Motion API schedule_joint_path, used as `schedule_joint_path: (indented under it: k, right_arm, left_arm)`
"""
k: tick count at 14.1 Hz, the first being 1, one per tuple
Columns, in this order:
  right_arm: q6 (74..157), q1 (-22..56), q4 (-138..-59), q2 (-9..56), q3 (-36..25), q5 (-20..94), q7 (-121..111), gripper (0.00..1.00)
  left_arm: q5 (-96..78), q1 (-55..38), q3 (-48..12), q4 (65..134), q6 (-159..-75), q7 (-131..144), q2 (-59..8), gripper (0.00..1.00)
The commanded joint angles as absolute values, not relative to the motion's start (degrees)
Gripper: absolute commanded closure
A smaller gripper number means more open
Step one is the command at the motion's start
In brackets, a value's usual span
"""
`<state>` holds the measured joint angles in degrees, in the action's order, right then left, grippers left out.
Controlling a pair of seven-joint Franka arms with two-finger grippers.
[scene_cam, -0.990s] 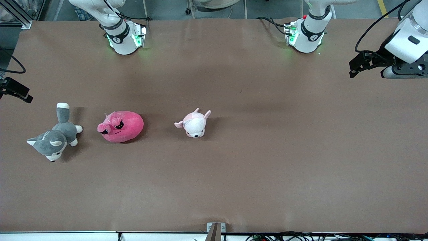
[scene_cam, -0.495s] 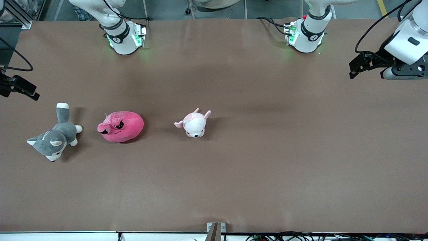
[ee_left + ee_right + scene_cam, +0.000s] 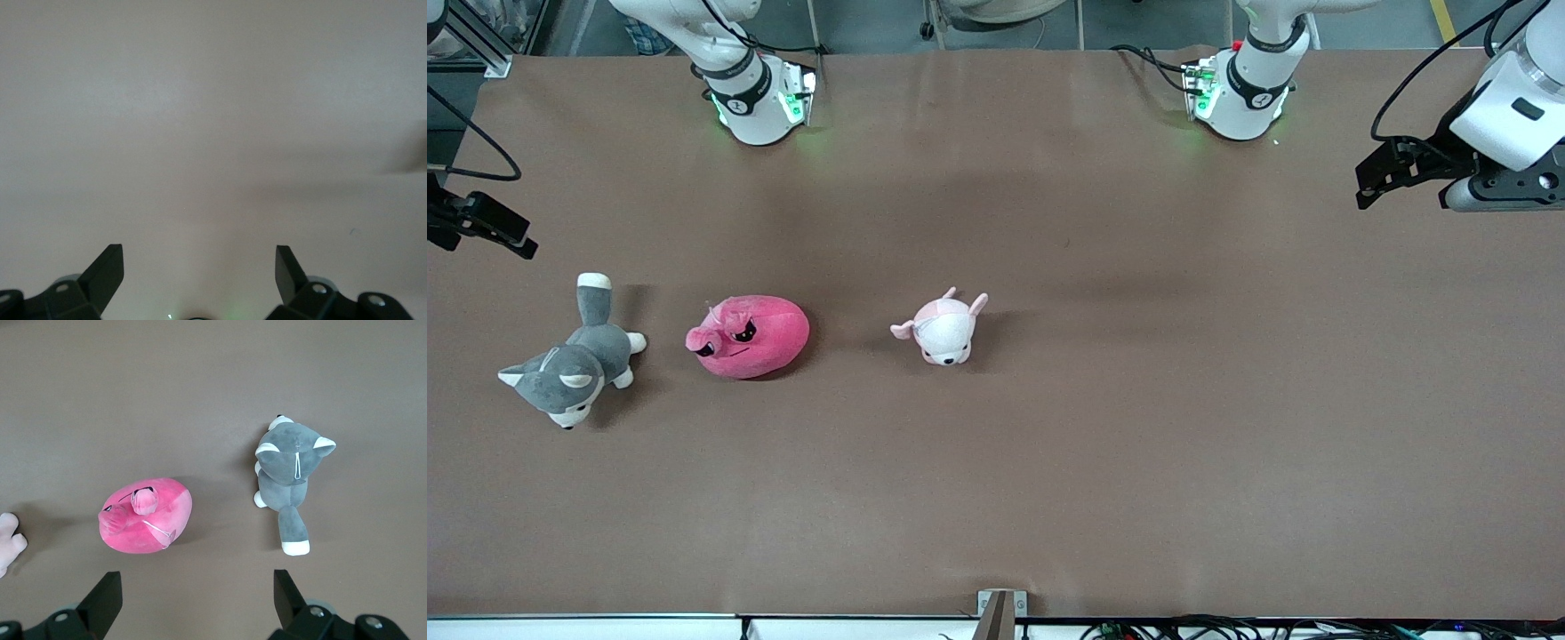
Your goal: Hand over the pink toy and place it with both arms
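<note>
Your right gripper [image 3: 193,593] has its fingers [image 3: 107,590] spread wide with nothing between them; it hangs over the table [image 3: 1103,427] at the right arm's end, and in its wrist view you look down on the pink toy [image 3: 145,515] and the grey-and-white plush dog [image 3: 290,480] lying beside each other, with a corner of the pale pink plush [image 3: 8,540] just in view. From the front camera only the right gripper's [image 3: 482,231] black tip shows at the table's edge, up in the air above the brown surface close to the dog's end. Your left gripper [image 3: 199,273] likewise has its fingers [image 3: 288,267] apart and empty, over bare table; in the front view you see the left gripper [image 3: 1392,173] raised over the left arm's end of the table, well apart from every toy. The pink toy [image 3: 749,336] rests on the table toward the right arm's end, untouched, its dark-eyed face turned toward the grey-and-white plush dog [image 3: 574,360], which lies between it and the table's end and a little nearer the front camera. The pale pink plush [image 3: 944,327] sits on the toy's other flank, toward the table's middle, apart from it. Both arm bases stand along the edge farthest from the front camera.
</note>
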<state>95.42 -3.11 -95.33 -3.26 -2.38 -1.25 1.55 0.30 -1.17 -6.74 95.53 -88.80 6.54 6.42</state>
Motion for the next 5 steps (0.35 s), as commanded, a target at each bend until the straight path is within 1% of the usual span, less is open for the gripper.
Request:
schedule_joint_path:
  k: [1,5]
  right_arm:
    - [96.3,-3.9,-97.4,-5.0,-1.9,-2.5,0.8,0.00]
    - [96.0,-4.0,-97.4,-4.9,-2.0,-2.5,0.5,0.00]
  left_arm:
    - [0.0,-0.8,-7.0,94.6,-88.5,5.9,6.1,0.00]
    - [0.1,-0.7,-6.9,93.5,-88.5,6.0,5.7,0.00]
